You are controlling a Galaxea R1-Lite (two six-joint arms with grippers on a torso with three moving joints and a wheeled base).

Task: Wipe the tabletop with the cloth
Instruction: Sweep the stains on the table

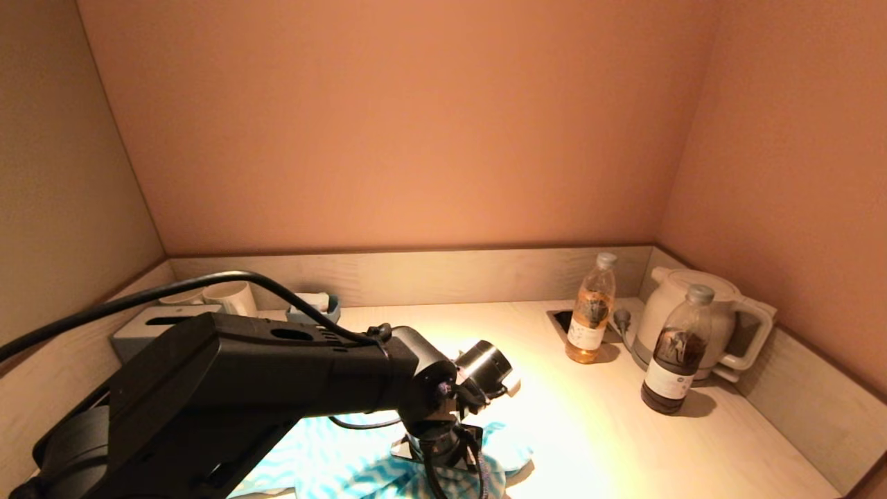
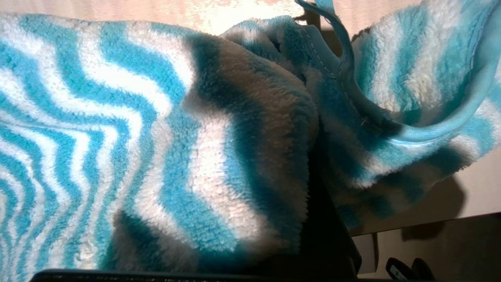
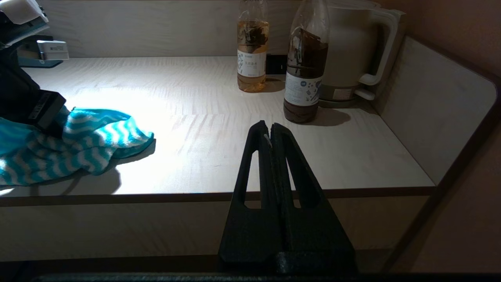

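Head view has our left end effector (image 1: 443,450) down on the cloth (image 1: 346,471) at the counter's (image 1: 624,443) near edge, toward the near-left corner; whether its fingers are clamped on the fabric, we cannot tell, since arm and folds hide them. We judge the cloth soft, light and fluffy: it bunches and drapes, so it should drag easily but may roll up under a sideways push. Pinching a thick fold near the middle, not the hemmed rim, looks the safer hold. Our right end effector (image 3: 270,129) hangs off the near edge with fingers pressed together, holding nothing. Farther back toward the far-right corner stand a dark bottle (image 1: 675,353), a pale bottle (image 1: 590,319) and a kettle (image 1: 700,319); mugs (image 1: 232,296) sit at the far-left corner.
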